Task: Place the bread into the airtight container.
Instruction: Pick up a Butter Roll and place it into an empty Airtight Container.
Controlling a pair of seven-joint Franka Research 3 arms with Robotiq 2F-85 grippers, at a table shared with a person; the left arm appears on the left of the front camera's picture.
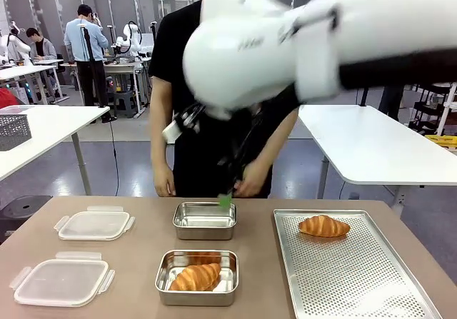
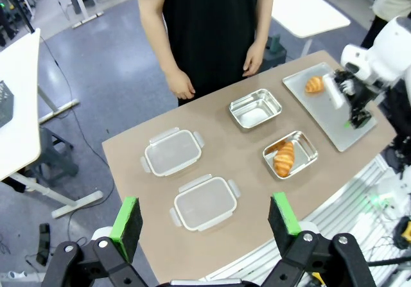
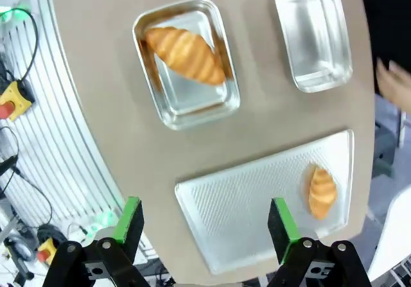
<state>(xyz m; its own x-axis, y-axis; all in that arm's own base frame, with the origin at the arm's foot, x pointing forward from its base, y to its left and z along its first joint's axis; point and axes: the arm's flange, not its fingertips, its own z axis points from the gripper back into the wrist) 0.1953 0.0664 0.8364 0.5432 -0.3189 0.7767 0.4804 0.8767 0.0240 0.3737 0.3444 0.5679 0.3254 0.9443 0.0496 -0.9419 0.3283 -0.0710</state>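
Our right gripper (image 3: 204,220) hangs released, its green pads spread wide with nothing between them, high above the table. Below it lies a perforated rectangular metal baking tray (image 3: 244,203). A golden-brown croissant (image 3: 322,191) rests alone toward the tray's far end.

Beside the tray, nearer our edge of the brown tabletop (image 1: 260,276), sits a shallow rectangular stainless-steel container (image 3: 192,110). It holds a second croissant (image 3: 186,56), lying slantwise across the bottom. Just behind it stands a second stainless-steel container (image 3: 313,40) of the same shape, apart from the first, with only a bare metal floor showing inside.

Our left gripper (image 2: 204,217) is likewise released, fingers parted on air. It sits well above and off the table's left side, so we see the whole layout from there.

On the left half of the table lie a far clear plastic lid (image 1: 93,225) and a near clear plastic lid (image 1: 63,281). Both are flat, have snap tabs, and are well apart from the steel containers.

A person in a black shirt (image 1: 203,119) stands at the far edge, with both hands lowered behind the second container.
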